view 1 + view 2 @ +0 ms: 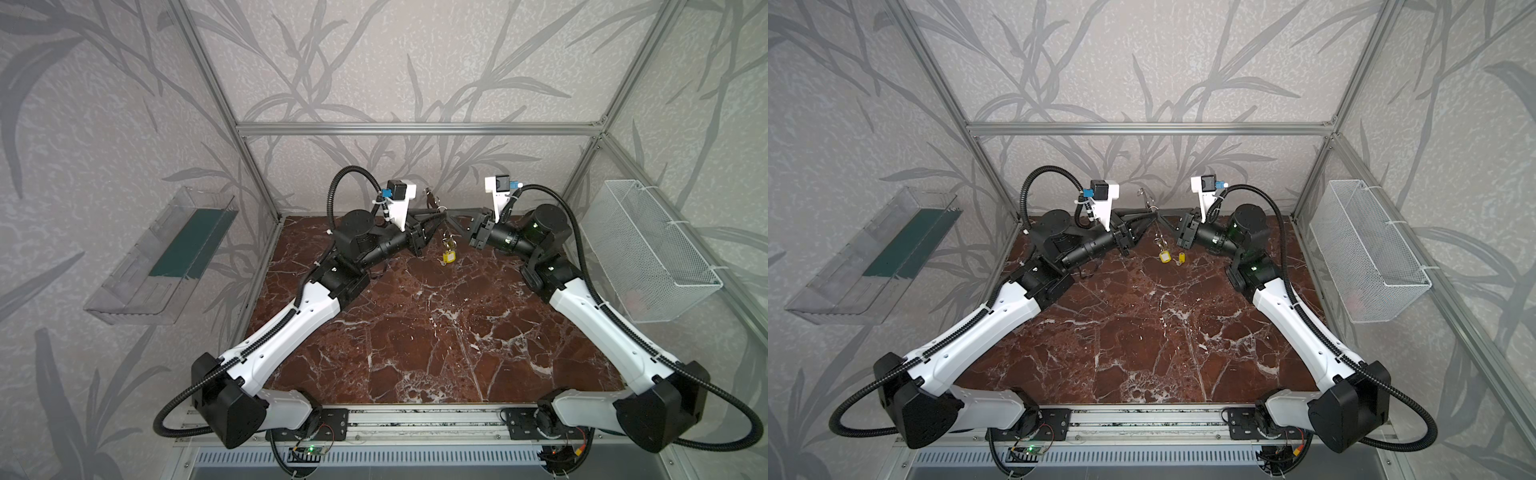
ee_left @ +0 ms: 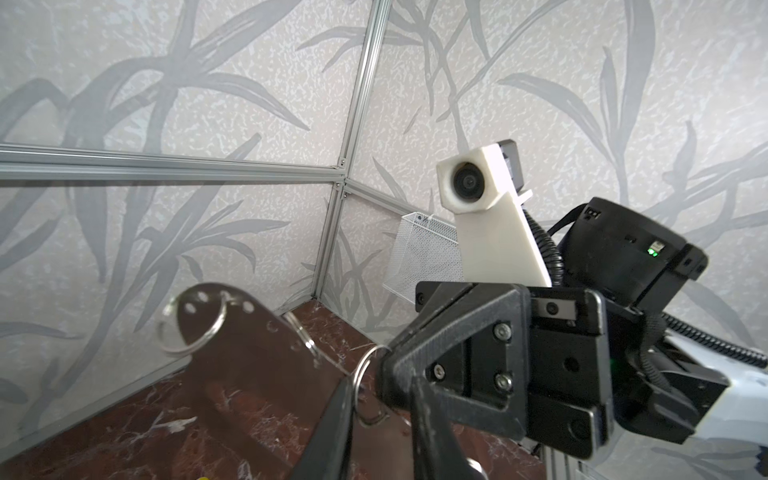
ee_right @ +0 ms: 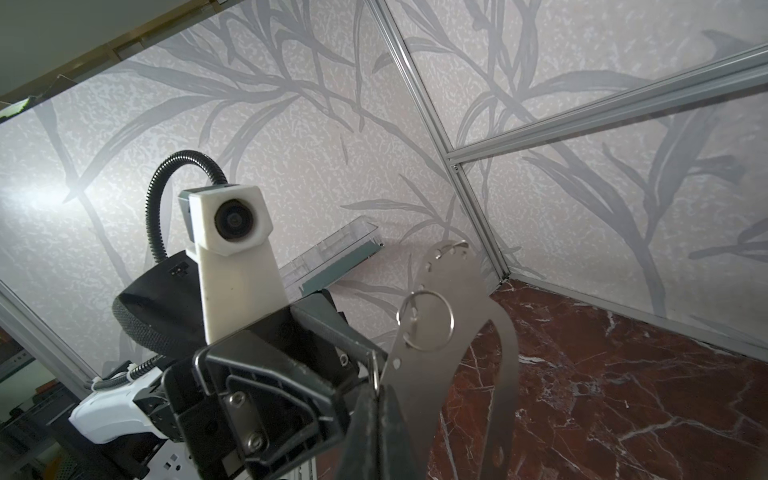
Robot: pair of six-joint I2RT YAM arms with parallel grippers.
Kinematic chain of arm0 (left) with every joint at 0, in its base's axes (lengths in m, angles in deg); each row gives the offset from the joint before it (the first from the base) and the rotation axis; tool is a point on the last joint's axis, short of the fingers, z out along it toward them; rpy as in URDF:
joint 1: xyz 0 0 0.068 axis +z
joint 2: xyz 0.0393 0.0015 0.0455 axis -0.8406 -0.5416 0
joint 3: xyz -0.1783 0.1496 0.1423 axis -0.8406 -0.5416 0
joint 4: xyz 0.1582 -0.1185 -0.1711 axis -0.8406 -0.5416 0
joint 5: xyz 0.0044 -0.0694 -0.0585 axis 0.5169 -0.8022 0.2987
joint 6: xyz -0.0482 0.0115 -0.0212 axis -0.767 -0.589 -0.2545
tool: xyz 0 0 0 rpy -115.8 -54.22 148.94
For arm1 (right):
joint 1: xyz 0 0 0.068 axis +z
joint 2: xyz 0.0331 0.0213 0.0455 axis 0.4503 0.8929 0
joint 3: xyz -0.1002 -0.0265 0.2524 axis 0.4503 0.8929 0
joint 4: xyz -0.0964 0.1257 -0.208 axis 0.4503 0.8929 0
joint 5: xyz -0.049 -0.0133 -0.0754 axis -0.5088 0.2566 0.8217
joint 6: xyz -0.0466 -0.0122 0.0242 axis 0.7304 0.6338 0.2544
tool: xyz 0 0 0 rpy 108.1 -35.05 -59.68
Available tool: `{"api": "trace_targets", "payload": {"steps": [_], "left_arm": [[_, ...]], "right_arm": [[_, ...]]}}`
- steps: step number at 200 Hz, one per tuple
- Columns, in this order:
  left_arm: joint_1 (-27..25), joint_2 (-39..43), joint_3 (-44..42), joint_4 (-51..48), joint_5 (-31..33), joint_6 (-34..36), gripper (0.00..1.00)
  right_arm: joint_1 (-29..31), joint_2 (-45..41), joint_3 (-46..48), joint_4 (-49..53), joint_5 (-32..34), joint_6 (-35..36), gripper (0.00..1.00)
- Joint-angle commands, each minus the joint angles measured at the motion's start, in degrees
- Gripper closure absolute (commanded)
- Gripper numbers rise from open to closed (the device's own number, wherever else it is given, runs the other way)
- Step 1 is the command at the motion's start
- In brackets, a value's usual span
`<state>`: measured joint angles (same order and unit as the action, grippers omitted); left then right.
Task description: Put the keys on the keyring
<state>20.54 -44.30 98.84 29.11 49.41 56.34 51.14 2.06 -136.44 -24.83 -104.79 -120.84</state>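
The right gripper (image 3: 376,395) is clamped tight on a small ring of the flat silvery half-oval metal keyring plate (image 3: 463,286), raised at the back, with the left gripper (image 2: 380,399) alongside, fingers (image 2: 332,432) parted. One small yellow plastic key tag (image 1: 1165,257) dangles below on linked rings (image 1: 1158,239) — a second yellow tag (image 1: 1181,258) beside it, over the red-brown marble tabletop (image 1: 1142,332)

red-brown marble-patterned surface (image 1: 419,340), veined in white, closed in at the rear and both sides by grey metal framing (image 1: 415,129). aluminium rail (image 1: 415,419) along the front edge. toward the rear middle, one small yellow key (image 1: 1181,257), seemingly lying on the marble, seen in a top view; too small to tell flat from edgewise, or whether truly touching.
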Motion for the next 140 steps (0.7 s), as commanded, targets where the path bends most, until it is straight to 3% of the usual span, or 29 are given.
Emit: {"api": "trace_targets", "payload": {"steps": [1, 54, 96, 140], "left_arm": [[0.41, 2.25, 2.03, -4.17, -0.35, 1.99, 0.68], [3.12, 3.45, 6.38, -18.37, -5.44, 5.75, 0.7], [4.8, 2.8, 9.29, -27.16, -9.15, 8.68, 0.77], [5.04, 1.39, 10.51, -30.1, -14.37, 9.78, 0.78]], "right_arm": [[0.11, -2.37, -3.14, 8.68, 0.59, 8.64, 1.0], [0.22, -2.48, -7.88, 27.36, 1.1, 24.35, 1.0], [2.58, -1.66, -13.86, 41.04, 5.46, 36.95, 1.0], [3.69, -1.05, -15.62, 44.99, 4.5, 40.7, 1.0]]}}
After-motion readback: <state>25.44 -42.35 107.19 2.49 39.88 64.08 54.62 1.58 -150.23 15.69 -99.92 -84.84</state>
